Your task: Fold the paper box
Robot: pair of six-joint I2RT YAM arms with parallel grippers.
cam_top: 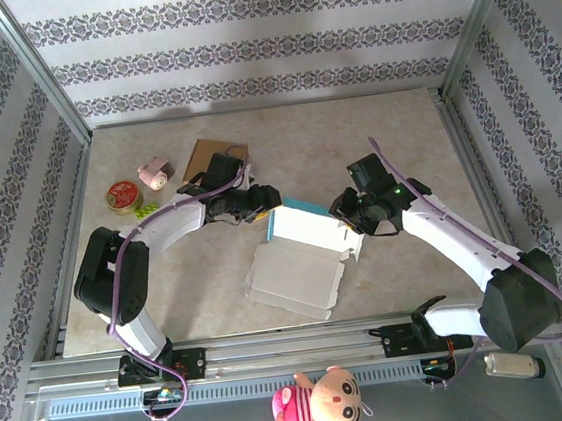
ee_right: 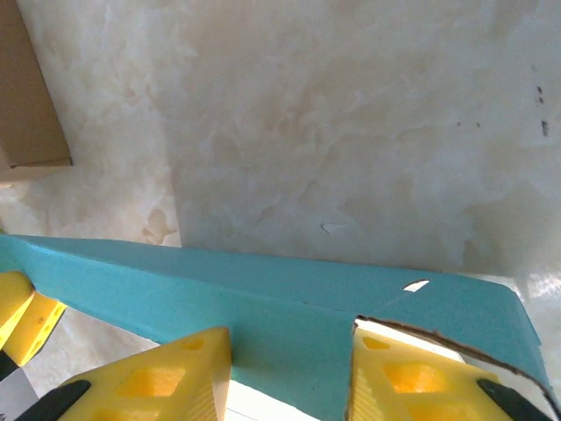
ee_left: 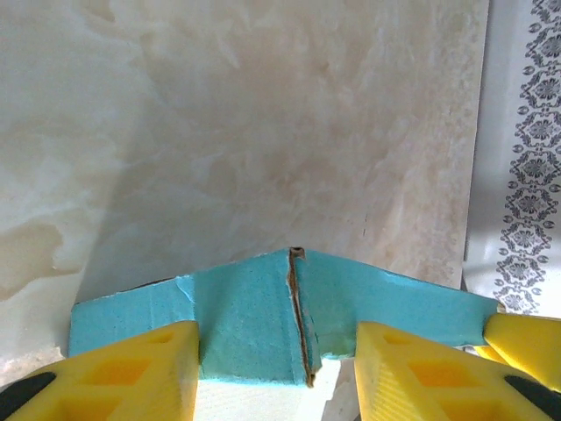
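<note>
Right tool (ee_right: 289,351) yellow fingers (ee_right: 175,377) apart, flanking teal box flap (ee_right: 263,294); cardboard (ee_right: 26,105) top-left.

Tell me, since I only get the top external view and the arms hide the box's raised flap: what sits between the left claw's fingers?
Observer: In the left wrist view, the left claw is spread. The teal flap spans the gap between its yellow fingers.
Operator: Is that flap one piece?
Observer: No. A brown-edged seam runs down its middle, about midway between the fingers.
Operator: And the right claw?
Observer: In the right wrist view, the right claw is spread too, with the teal flap crossing its gap.
</note>
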